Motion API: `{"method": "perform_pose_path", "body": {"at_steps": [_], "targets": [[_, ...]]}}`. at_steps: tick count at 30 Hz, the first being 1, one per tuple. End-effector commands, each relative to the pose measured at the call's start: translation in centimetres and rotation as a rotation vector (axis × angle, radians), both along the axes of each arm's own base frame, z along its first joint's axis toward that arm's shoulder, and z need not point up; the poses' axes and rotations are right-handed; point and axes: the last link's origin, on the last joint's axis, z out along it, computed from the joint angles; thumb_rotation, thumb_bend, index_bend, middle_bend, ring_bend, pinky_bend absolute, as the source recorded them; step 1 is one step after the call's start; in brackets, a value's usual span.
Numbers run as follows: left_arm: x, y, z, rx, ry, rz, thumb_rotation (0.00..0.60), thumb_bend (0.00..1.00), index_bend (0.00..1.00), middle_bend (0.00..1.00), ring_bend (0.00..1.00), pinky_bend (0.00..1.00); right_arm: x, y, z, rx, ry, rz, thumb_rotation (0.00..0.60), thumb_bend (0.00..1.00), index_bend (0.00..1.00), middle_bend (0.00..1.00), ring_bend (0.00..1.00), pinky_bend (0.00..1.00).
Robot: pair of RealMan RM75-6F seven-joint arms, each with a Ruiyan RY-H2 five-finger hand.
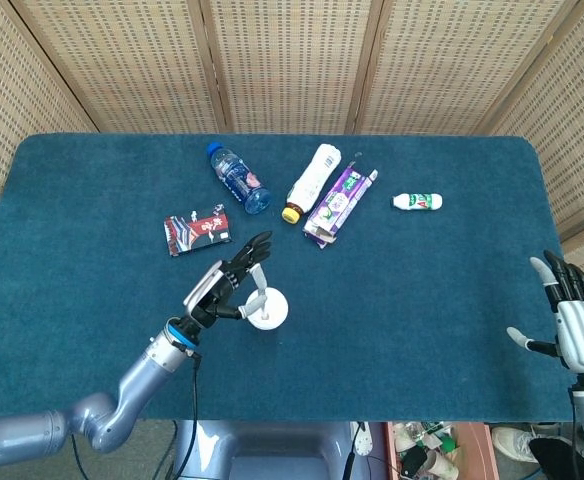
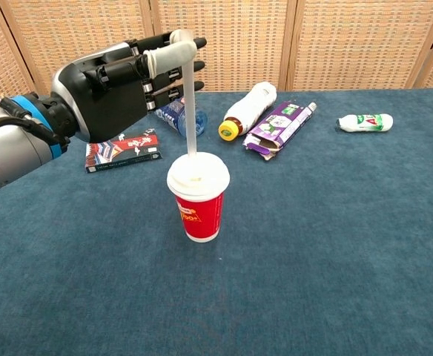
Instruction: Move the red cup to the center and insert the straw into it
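- The red paper cup with a white plastic lid [image 2: 199, 199] stands upright near the middle of the blue-carpeted worktop [image 2: 335, 245], so the moving part of the task looks done and the straw work is in hand.
- The left hand [image 2: 116, 89] pinches the top of the long white straw [image 2: 190, 111] between thumb and fingers [image 2: 173, 53], the other fingers stretched out past it; a high grip leaves the lower length free to travel down into the lid.
- The straw runs steeply down from that grip and its lower end meets the lid near its centre. Whether the tip has found the lid's opening I cannot tell from either view.
- In the head view the left hand [image 1: 228, 287] sits just beside the cup [image 1: 268, 308], on its left, the forearm coming in low from the near edge, which keeps the cup in plain sight.
- The right hand [image 1: 578, 322] waits at the far right edge of the worktop, its fingers apart and holding nothing, well away from the cup.
- The clear water bottle with a blue cap [image 1: 238, 178], the white bottle with a yellow cap [image 1: 309, 181], the purple carton [image 1: 337, 204], the small white bottle [image 1: 418, 201] and the dark red packet [image 1: 197, 232] lie toward the back, well apart from the cup.
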Motion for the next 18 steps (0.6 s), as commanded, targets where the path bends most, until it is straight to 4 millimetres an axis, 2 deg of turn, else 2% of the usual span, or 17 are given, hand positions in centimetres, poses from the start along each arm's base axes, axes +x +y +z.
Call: {"method": "perform_pose_path", "body": {"at_steps": [1,18], "targets": [[-0.1,0.1,-0.2,-0.005,0.002,0.005,0.600,0.42,0.65,0.00,0.00,0.00,0.0,0.0,0.0,0.000,0.001,0.001,0.600,0.00,0.06,0.00,0.00,0.00],[-1.5,0.7,-2.7,-0.025,0.082,0.032,0.600,0.42,0.65,0.00,0.00,0.00,0.0,0.0,0.0,0.001,0.000,0.001,0.600,0.00,0.06,0.00,0.00,0.00]]}}
